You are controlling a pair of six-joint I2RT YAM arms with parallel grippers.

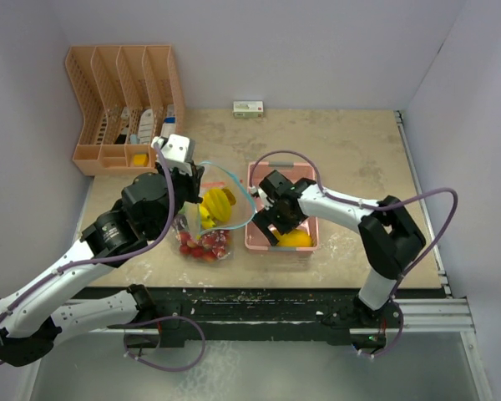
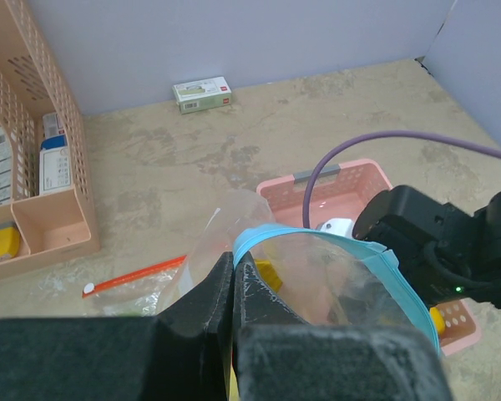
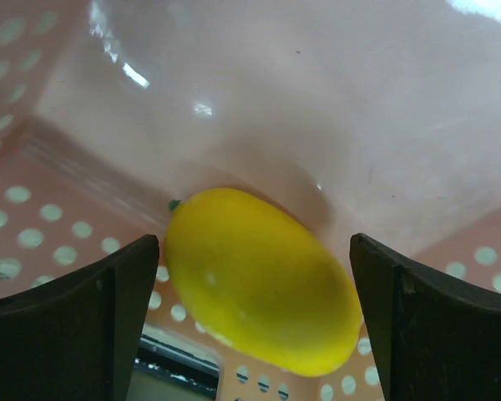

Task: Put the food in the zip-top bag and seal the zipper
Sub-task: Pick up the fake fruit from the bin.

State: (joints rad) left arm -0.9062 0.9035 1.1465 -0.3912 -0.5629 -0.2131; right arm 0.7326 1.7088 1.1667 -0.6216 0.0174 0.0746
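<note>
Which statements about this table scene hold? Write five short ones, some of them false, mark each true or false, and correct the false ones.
1. The left gripper is shut on the rim of the zip-top bag. True.
2. The right gripper is clamped on the mango. False: its jaws stand open on either side of the mango, which lies in the pink basket.
3. The bananas lie in the pink basket. False: they show inside the bag's mouth.
4. A small green-and-white box lies on the table beyond the basket. True.
5. The bag's zipper is sealed. False: the mouth is held open.
</note>
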